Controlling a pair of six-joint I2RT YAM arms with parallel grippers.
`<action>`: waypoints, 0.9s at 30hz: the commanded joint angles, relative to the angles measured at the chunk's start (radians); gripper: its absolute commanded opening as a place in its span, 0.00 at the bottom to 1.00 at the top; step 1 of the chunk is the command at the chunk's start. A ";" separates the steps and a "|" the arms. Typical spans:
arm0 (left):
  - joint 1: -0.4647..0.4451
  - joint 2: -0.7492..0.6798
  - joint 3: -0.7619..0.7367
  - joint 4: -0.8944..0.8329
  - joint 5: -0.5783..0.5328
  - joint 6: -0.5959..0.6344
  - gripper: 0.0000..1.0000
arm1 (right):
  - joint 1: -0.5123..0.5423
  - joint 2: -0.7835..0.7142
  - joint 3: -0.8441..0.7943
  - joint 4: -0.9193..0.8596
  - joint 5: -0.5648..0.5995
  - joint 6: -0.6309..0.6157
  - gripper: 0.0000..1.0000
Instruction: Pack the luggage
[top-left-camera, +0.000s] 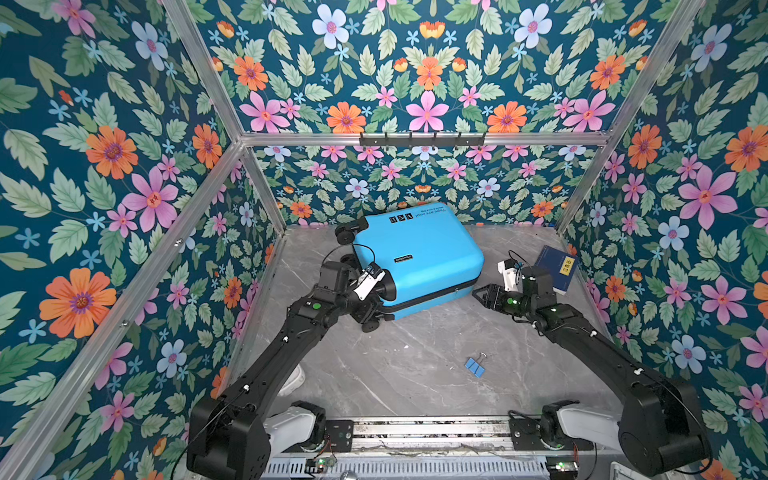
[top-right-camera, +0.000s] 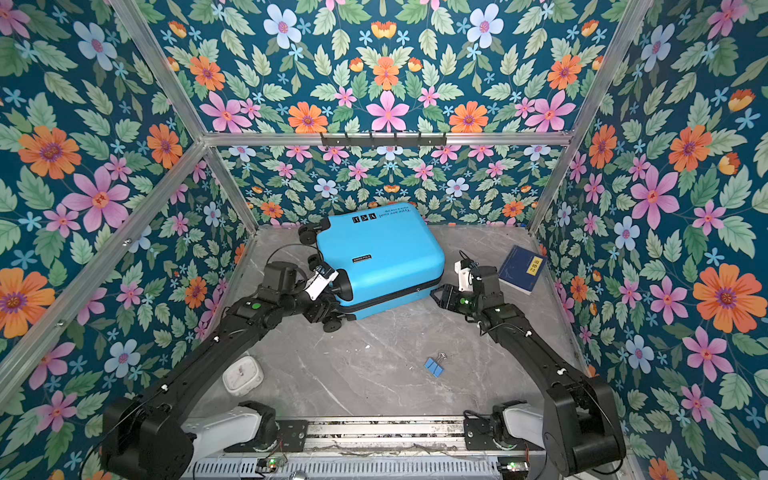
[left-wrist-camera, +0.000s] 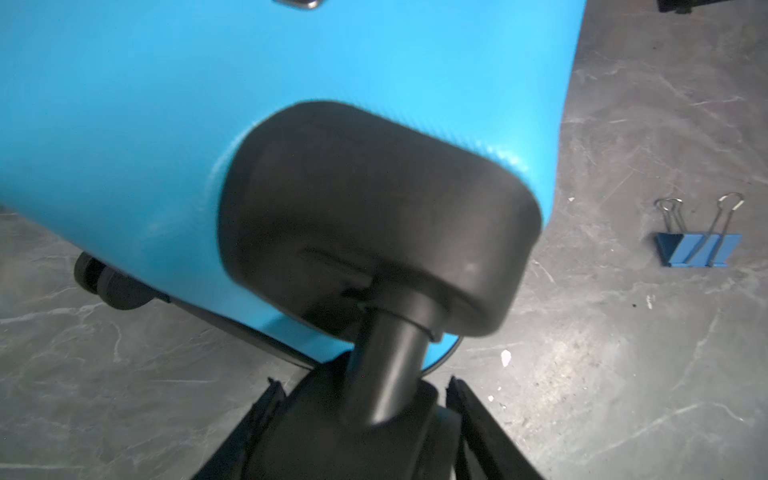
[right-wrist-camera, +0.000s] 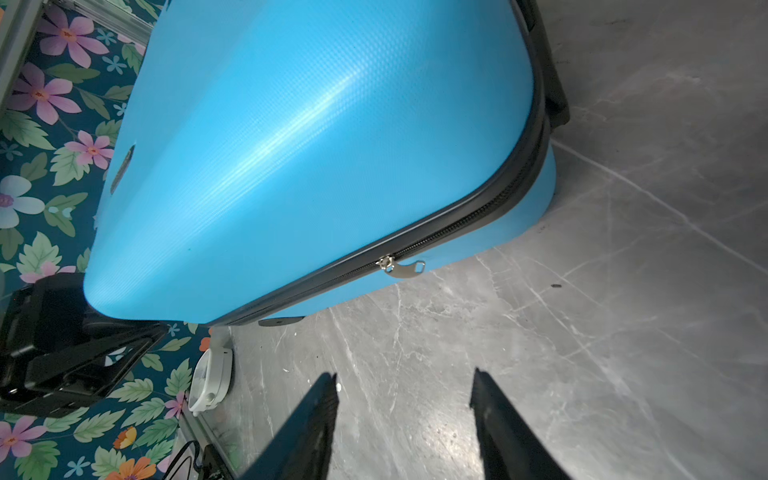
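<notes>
One suitcase (top-left-camera: 415, 253), one book (top-left-camera: 557, 266), one binder clip (top-left-camera: 475, 366), one clock (top-right-camera: 242, 375), left gripper (left-wrist-camera: 363, 380) spread astride a wheel (left-wrist-camera: 390, 399), right gripper (right-wrist-camera: 405, 372) spread, empty.

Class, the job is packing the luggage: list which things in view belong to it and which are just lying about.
Job: luggage, closed; left gripper at a wheel; right gripper facing the zip.
Lying about, perhaps for packing: dark-blue book, blue binder clip, white clock.

Marble table (top-left-camera: 415, 386) bears luggage (top-left-camera: 415, 257), book (top-left-camera: 556, 269), clip (top-left-camera: 474, 367), clock (top-right-camera: 242, 375).
</notes>
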 joint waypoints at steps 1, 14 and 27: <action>-0.011 0.010 0.010 -0.004 0.024 0.003 0.55 | 0.026 0.004 0.020 -0.015 0.023 -0.030 0.54; -0.024 0.027 0.054 -0.032 -0.001 -0.025 0.00 | 0.073 0.028 -0.056 0.082 0.131 -0.059 0.58; -0.025 -0.093 0.063 0.063 0.041 -0.129 0.00 | 0.080 0.049 -0.208 0.452 0.129 -0.149 0.53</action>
